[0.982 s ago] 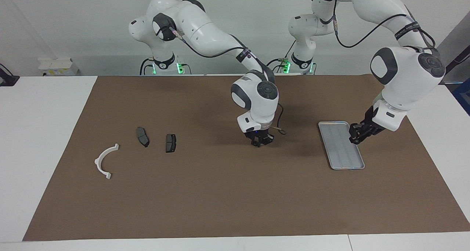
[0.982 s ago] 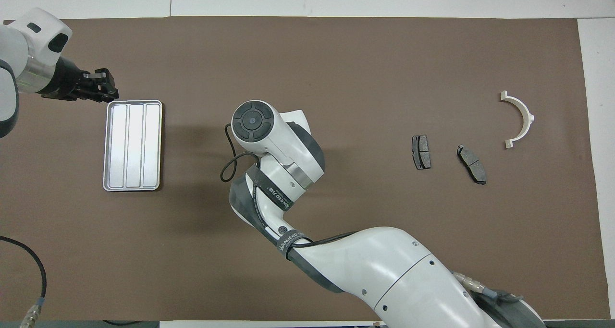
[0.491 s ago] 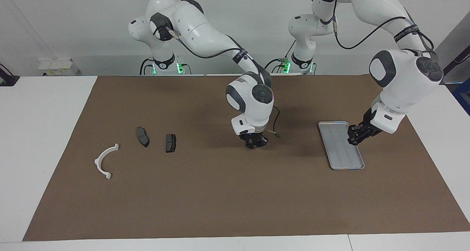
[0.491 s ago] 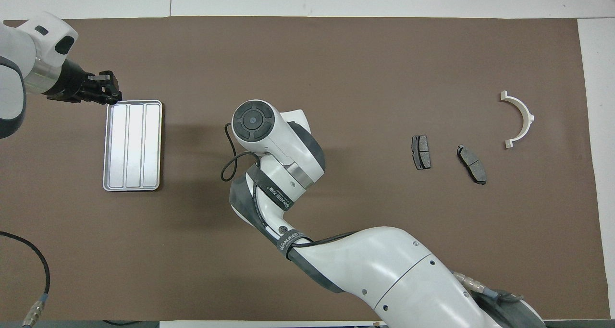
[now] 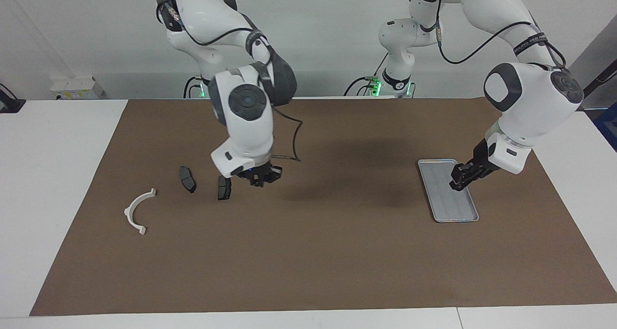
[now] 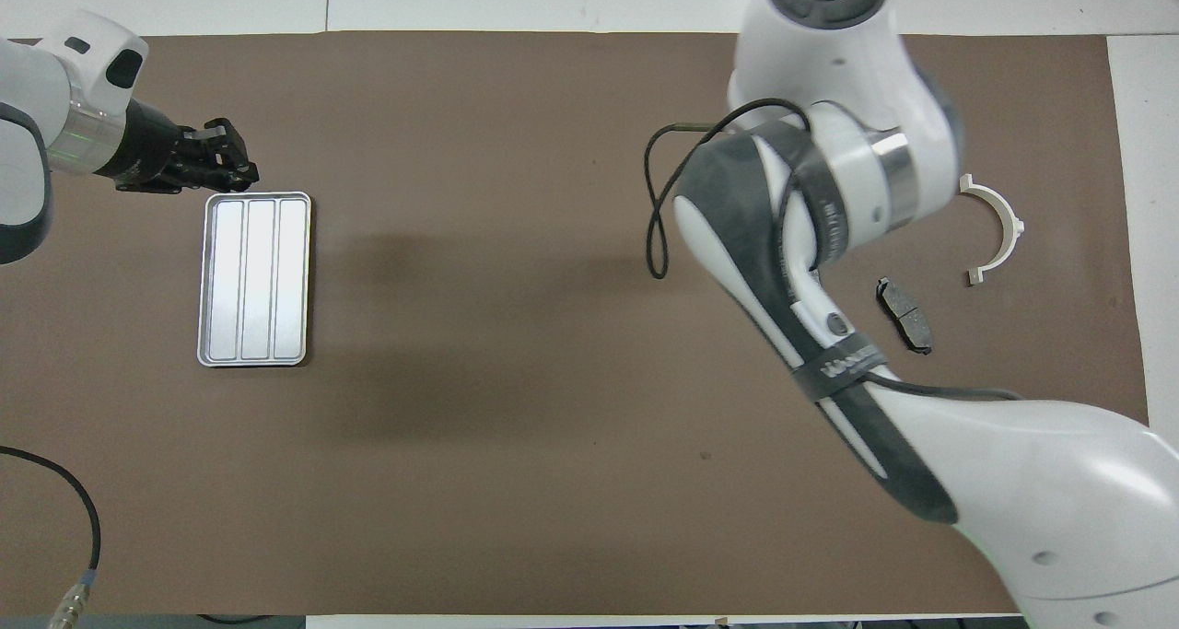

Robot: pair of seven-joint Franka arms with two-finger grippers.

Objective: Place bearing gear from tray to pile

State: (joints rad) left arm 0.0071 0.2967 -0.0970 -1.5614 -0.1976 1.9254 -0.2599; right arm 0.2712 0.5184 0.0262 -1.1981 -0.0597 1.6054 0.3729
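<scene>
We see a brown mat [image 5: 308,252] covering a white table [image 5: 53,175], with a plain pale wall at the robots' end. The tray [image 5: 441,199] is a shallow silver-grey metal rectangle with rounded corners, a raised rim and lengthwise ridges; it lies flat and holds nothing we can make out. The left gripper [image 5: 458,183] hangs over the tray's edge toward the left arm's end of the table, its fingers nearly closed, and we cannot tell if they hold anything. The right gripper [image 5: 261,177] is closed, raised just beside a dark brake pad [image 5: 224,188]; another pad [image 5: 187,179] and a white half-ring bracket [image 5: 137,211] lie past it toward the right arm's end.
</scene>
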